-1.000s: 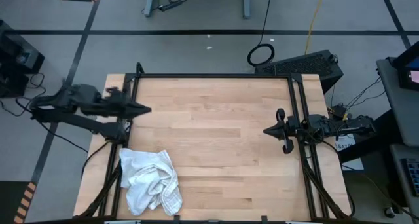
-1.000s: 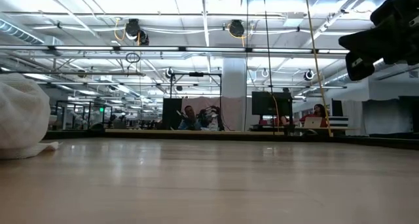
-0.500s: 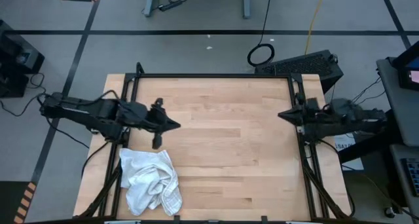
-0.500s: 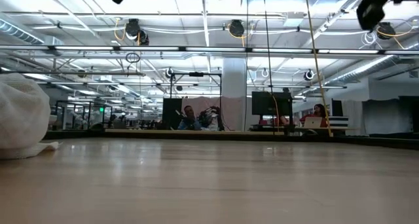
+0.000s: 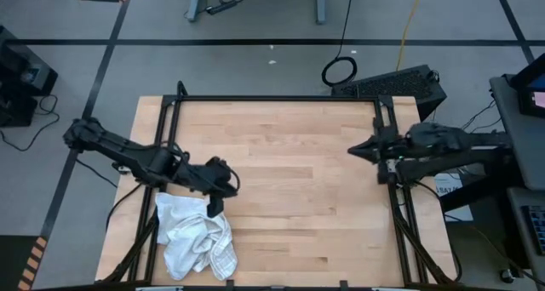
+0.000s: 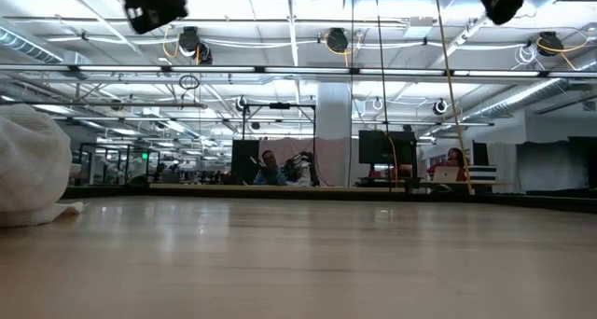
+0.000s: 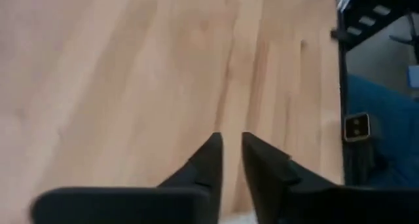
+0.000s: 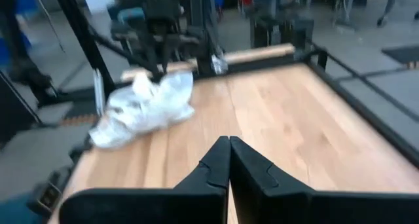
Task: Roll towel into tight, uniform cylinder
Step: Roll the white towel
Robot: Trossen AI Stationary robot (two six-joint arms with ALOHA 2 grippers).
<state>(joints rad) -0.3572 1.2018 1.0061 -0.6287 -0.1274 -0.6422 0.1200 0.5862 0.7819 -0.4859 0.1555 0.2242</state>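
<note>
White crumpled cloth towel point(image 5: 197, 235) lies on the wooden worktop point(image 5: 289, 180); left gripper point(image 5: 215, 208) hovers above it, narrowly parted; right gripper point(image 5: 352, 149) closed.

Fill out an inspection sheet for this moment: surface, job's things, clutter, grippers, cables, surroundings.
Surface: wooden table, bare apart from the towel.
Job's things: towel crumpled in a heap at the near left corner, not rolled.
Clutter: nothing seen.
Grippers: left gripper above the towel's far edge, fingers slightly apart, holding nothing; right gripper at the right edge, shut, empty.
Cables: coiled cable on the floor beyond the table.
Surroundings: open workshop hall, people seated far behind.
</note>
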